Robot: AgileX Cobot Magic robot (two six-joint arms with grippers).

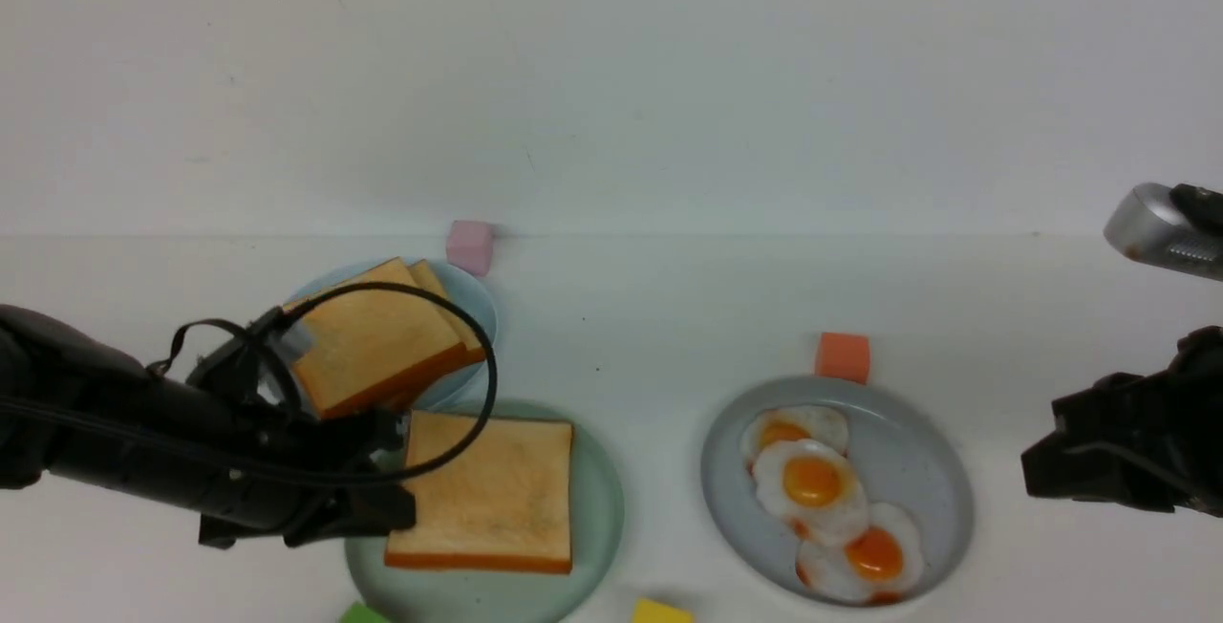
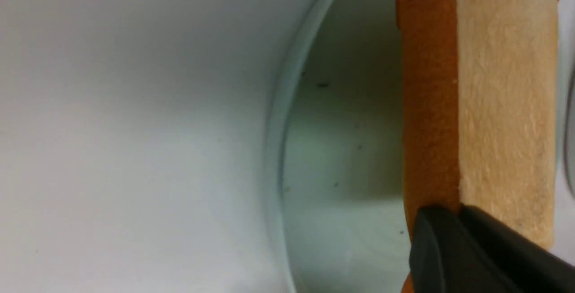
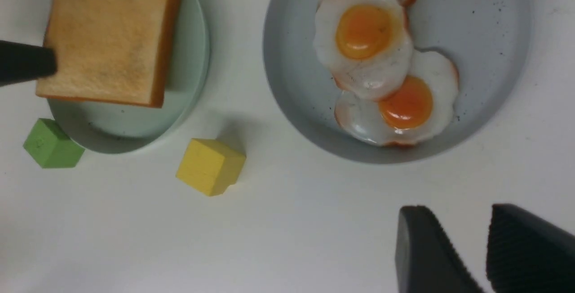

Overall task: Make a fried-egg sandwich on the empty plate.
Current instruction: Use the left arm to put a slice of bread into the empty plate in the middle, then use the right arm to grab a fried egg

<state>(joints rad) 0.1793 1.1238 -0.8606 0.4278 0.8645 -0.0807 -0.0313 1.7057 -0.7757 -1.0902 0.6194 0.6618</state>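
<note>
Pinching toast slice (image 1: 487,489) edge on empty plate (image 1: 600,510), left jaws closed; right jaws barely parted, empty, nearer eggs (image 1: 812,482).

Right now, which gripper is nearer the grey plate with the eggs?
Right. The right gripper hangs just off the grey plate's right side; the left gripper is at the toast on the green plate, farther away.

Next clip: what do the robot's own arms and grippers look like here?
Both are matt black. The left arm carries a thin black cable looping above the left gripper. The right gripper has blunt black fingers, one pad ribbed. A silver-grey unit sits above the right arm. No markings show.
</note>
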